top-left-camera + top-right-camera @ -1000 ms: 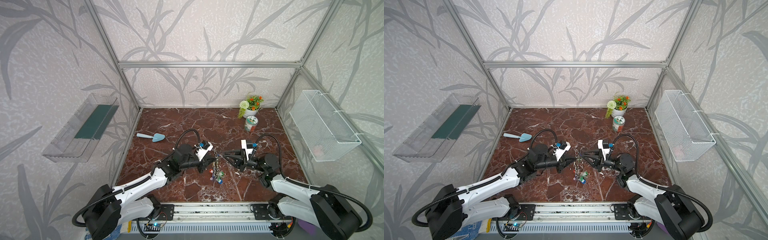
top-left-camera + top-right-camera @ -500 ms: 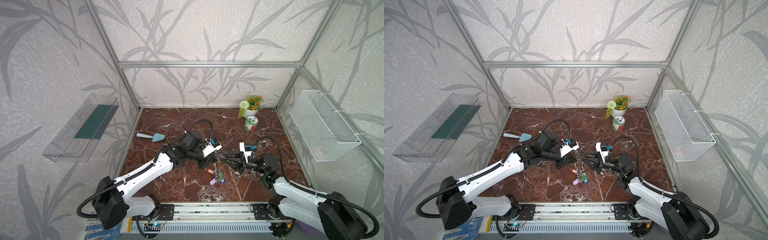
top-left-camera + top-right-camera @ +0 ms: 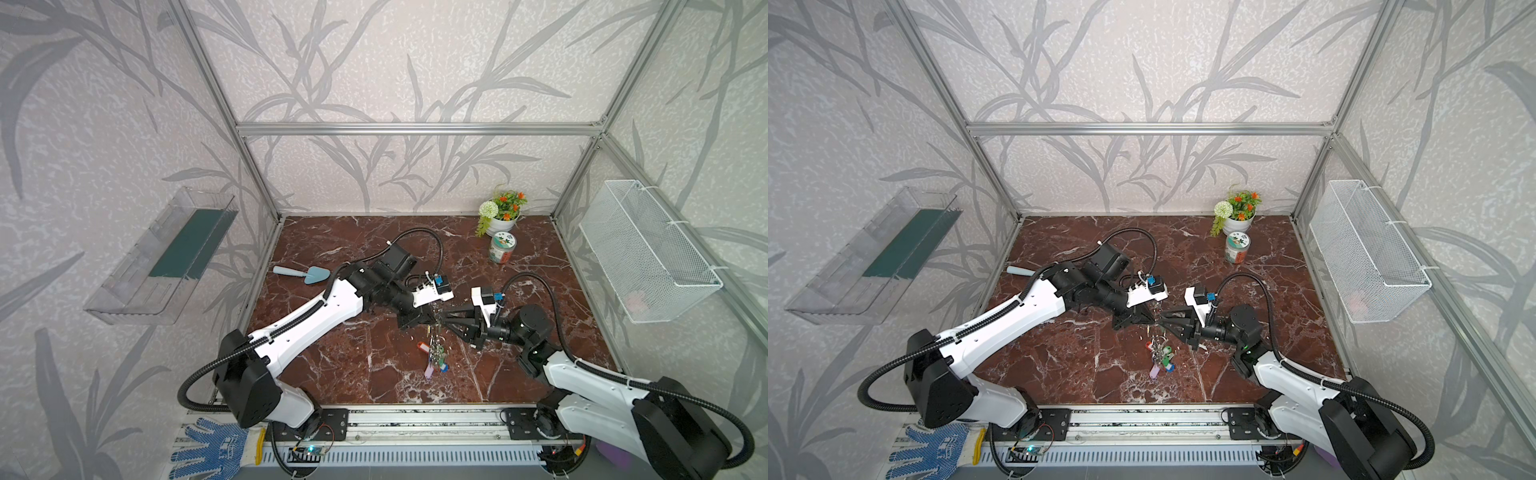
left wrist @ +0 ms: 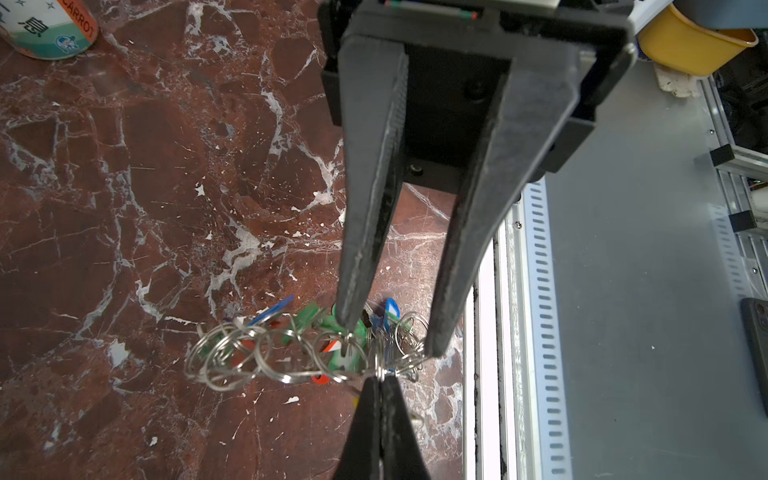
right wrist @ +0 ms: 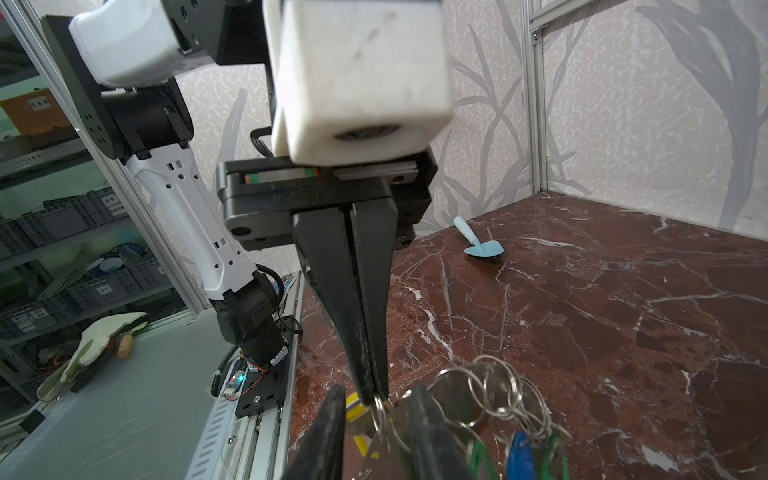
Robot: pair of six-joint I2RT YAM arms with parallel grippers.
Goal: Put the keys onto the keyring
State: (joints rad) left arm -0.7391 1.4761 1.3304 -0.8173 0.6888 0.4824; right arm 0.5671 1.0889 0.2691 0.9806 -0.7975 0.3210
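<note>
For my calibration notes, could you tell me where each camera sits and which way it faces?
Both top views: high at the front, looking down at the marble table; both arms show.
Left wrist: looks past the left gripper at the right gripper.
Right wrist: faces the left gripper between its own fingers.
Both wrist views share the keyring.

Both arms reach inward, low over the bench, and meet tip to tip near the middle in both top views. The left gripper (image 3: 434,319) points toward the right arm with its jaws pressed fully together. The right gripper (image 3: 444,322) points back at it, its two fingers (image 4: 357,266) standing a little apart. Both white forearms slope down from their elbows.
</note>
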